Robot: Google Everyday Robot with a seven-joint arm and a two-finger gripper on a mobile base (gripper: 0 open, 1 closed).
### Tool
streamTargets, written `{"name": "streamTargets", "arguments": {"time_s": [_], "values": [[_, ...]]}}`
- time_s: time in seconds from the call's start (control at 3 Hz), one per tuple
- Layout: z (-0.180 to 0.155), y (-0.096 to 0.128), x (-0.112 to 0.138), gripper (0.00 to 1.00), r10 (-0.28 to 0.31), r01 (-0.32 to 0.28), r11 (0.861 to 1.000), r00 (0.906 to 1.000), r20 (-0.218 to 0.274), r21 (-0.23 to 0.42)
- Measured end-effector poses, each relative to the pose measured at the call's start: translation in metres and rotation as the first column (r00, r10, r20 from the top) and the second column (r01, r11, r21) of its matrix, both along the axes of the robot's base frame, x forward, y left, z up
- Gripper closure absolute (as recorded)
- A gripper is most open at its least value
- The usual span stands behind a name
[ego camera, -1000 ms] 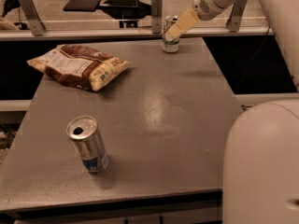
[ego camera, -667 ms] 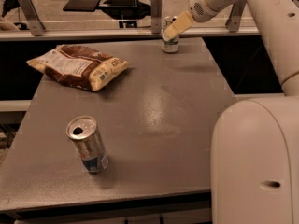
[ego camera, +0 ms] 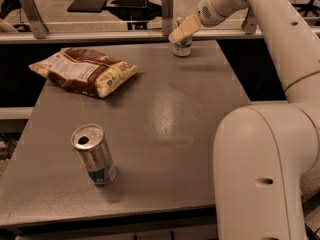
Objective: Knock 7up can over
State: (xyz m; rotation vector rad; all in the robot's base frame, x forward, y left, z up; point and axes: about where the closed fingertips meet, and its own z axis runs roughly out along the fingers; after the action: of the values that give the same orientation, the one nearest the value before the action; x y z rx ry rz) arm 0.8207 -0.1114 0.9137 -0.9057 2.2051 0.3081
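Note:
The 7up can [ego camera: 182,47], white and green, stands upright at the far edge of the grey table [ego camera: 150,114], right of its middle. My gripper [ego camera: 181,32] comes in from the upper right on the white arm [ego camera: 270,14]. It is in front of the can and covers its upper part.
A brown and white snack bag [ego camera: 85,71] lies at the back left of the table. A slim silver-and-blue can [ego camera: 95,155] stands upright at the front left, its top open. The robot's white body [ego camera: 260,174] fills the right foreground. A rail [ego camera: 100,34] runs behind the table.
My gripper has moved left and slightly down, across the front of the 7up can. The can still stands upright in the same place.

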Motion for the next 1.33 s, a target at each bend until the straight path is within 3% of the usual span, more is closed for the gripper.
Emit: {"name": "streamTargets", "arguments": {"time_s": [0.33,0.67,1.0,1.33], "values": [[-0.0036,0.0069,0.0108,0.00,-0.005,0.005,1.000,1.0000,0.006,0.019],[-0.0078,0.0117,0.0173,0.06,-0.002,0.002,0.999,1.0000,0.005,0.032],[-0.0105,0.0142,0.0206,0.22,0.006,-0.006,0.999,1.0000,0.005,0.047],[-0.0102,0.0138,0.0208,0.46,0.016,-0.017,0.997,0.9998,0.009,0.073]]}}
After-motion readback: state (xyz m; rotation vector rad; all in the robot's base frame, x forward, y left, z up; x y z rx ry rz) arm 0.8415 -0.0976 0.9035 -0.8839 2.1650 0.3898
